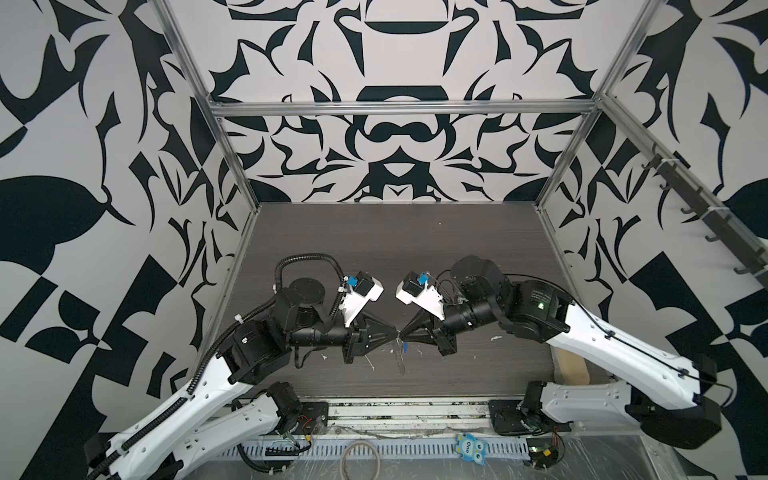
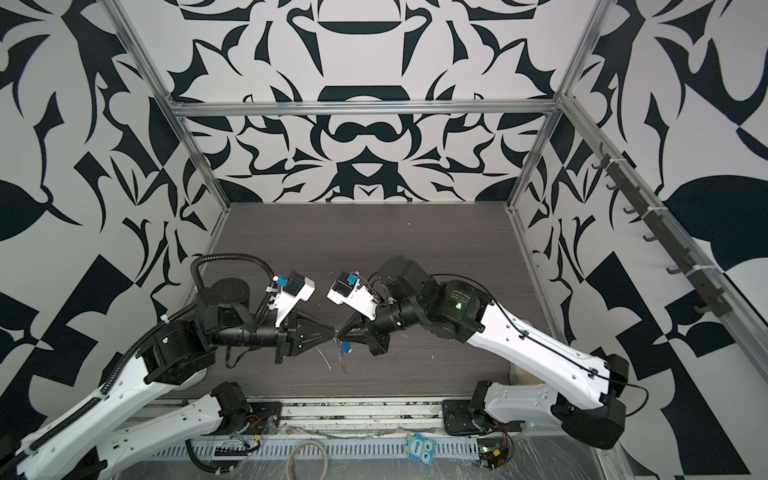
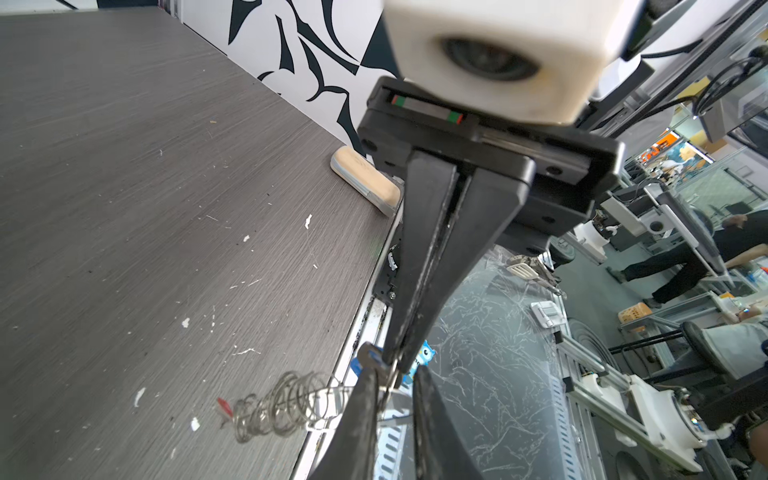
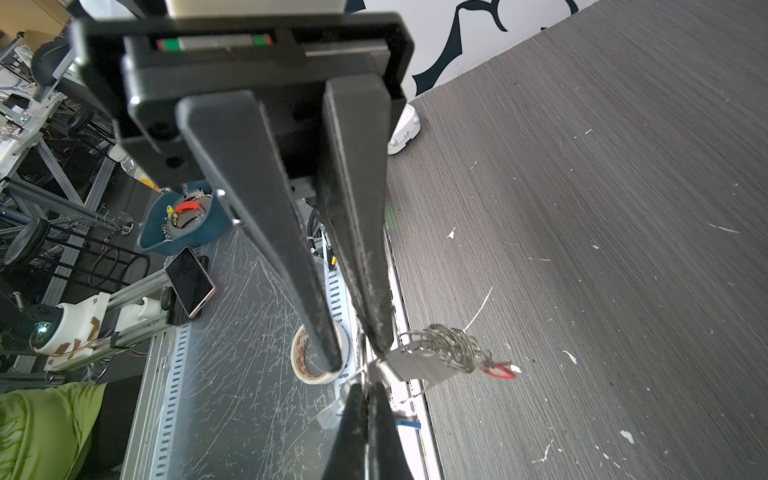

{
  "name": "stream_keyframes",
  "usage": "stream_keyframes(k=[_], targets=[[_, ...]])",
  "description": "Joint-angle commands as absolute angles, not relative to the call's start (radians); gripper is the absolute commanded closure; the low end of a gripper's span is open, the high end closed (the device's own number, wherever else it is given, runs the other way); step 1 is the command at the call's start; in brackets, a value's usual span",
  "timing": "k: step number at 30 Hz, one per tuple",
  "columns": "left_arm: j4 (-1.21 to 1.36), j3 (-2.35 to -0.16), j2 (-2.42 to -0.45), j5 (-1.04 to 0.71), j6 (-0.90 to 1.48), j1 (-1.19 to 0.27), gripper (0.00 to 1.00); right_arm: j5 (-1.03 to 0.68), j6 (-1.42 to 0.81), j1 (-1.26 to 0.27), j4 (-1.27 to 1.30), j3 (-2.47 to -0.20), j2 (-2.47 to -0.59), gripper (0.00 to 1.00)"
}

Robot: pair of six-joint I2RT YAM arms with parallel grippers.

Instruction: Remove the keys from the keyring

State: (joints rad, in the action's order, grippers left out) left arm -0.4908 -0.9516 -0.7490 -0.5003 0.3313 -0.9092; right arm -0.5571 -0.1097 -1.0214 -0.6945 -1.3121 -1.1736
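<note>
the black left gripper is holding its jaws a little apart on one end of the flat grey translucent keyring plate, holding it up over the dark wood-grain table so its silver split rings are dangling free. the black right gripper is meeting it tip to tip with jaws fully together, pinching the silver key with the blue plastic tag. the red-tagged key is hanging at the plate's far end.

White-and-black left arm and white-and-black right arm both reach inward, forearms near level, black tapered-finger left gripper and matching right gripper meeting tip to tip mid-scene; left jaws slightly apart, right jaws pressed together
</note>
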Motion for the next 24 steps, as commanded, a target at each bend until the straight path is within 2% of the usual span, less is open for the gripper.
stream_keyframes(k=[1, 5, 9, 13, 14, 17, 19, 24], targets=[[-0.461, -0.948, -0.746, -0.516, 0.325, -0.914, 0.82, -0.568, -0.13, -1.019, -0.617, -1.355, -1.163, 1.0], [-0.454, -0.942, -0.746, -0.513, 0.324, -0.914, 0.82, -0.566, -0.146, -1.019, -0.587, -1.342, -1.154, 1.0], [-0.437, -0.937, -0.736, -0.5, 0.324, -0.914, 1.0, -0.569, -0.159, -1.019, -0.564, -1.327, -1.145, 1.0], [-0.397, -0.919, -0.707, -0.479, 0.328, -0.914, 1.0, -0.568, -0.17, -1.019, -0.527, -1.298, -1.124, 1.0], [-0.379, -0.91, -0.693, -0.466, 0.331, -0.914, 1.0, -0.56, -0.175, -1.019, -0.508, -1.284, -1.112, 0.98], [-0.319, -0.876, -0.642, -0.448, 0.343, -0.914, 1.0, -0.534, -0.188, -1.019, -0.434, -1.229, -1.053, 0.75], [-0.279, -0.855, -0.614, -0.443, 0.352, -0.914, 1.0, -0.518, -0.21, -1.019, -0.357, -1.173, -1.009, 0.64], [-0.175, -0.807, -0.562, -0.418, 0.381, -0.914, 1.0, -0.487, -0.269, -1.019, -0.117, -1.006, -0.915, 0.53]])
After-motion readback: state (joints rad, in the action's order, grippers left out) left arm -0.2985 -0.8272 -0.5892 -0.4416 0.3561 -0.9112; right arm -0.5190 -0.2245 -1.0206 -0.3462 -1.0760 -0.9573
